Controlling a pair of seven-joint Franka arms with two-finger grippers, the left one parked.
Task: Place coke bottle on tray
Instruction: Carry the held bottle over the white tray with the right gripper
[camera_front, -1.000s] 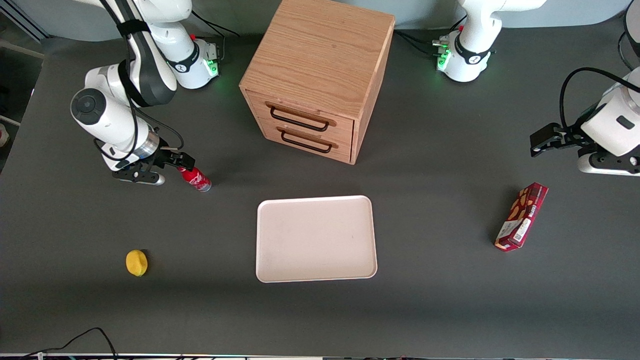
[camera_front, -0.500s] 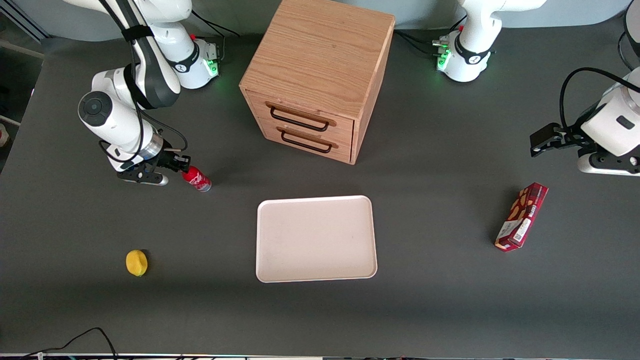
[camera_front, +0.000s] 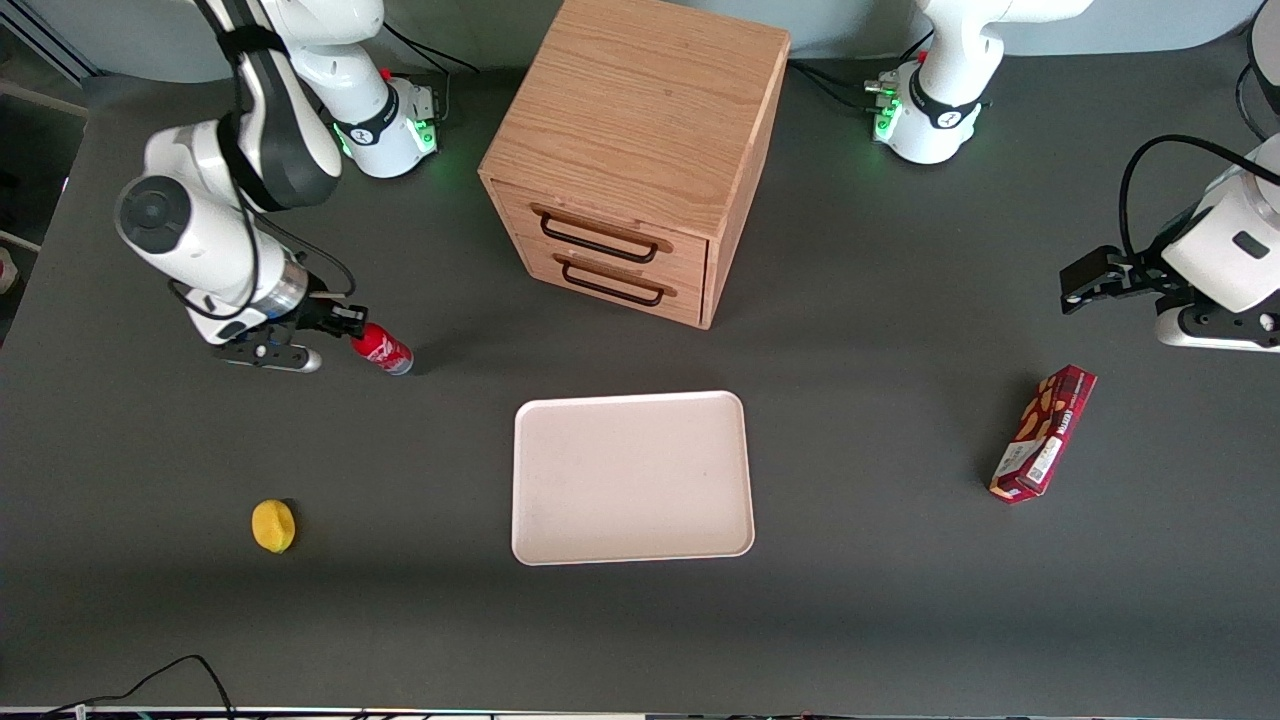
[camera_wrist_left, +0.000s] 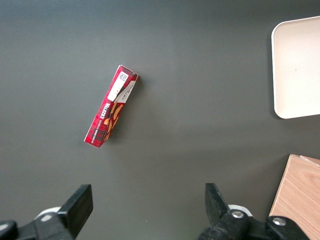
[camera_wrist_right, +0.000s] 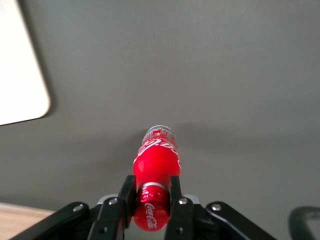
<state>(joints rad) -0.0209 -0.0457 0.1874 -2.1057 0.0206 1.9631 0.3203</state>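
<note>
The coke bottle (camera_front: 382, 350) is a small red bottle with white script and a silvery base. My right gripper (camera_front: 350, 328) is shut on its capped neck end, and the body sticks out from the fingers toward the tray. In the right wrist view the fingers (camera_wrist_right: 127, 192) clamp the neck on both sides of the bottle (camera_wrist_right: 156, 160). I cannot tell whether its base touches the table. The pale pinkish-white tray (camera_front: 632, 477) lies flat, nearer the front camera and toward the table's middle. A corner shows in the right wrist view (camera_wrist_right: 20, 75).
A wooden two-drawer cabinet (camera_front: 635, 150) stands farther from the front camera than the tray. A yellow lemon (camera_front: 273, 525) lies nearer the camera than the gripper. A dark red snack box (camera_front: 1043, 432) lies toward the parked arm's end.
My right arm has shifted toward the working arm's end of the table, and the bottle has moved with the gripper, a little away from the tray.
</note>
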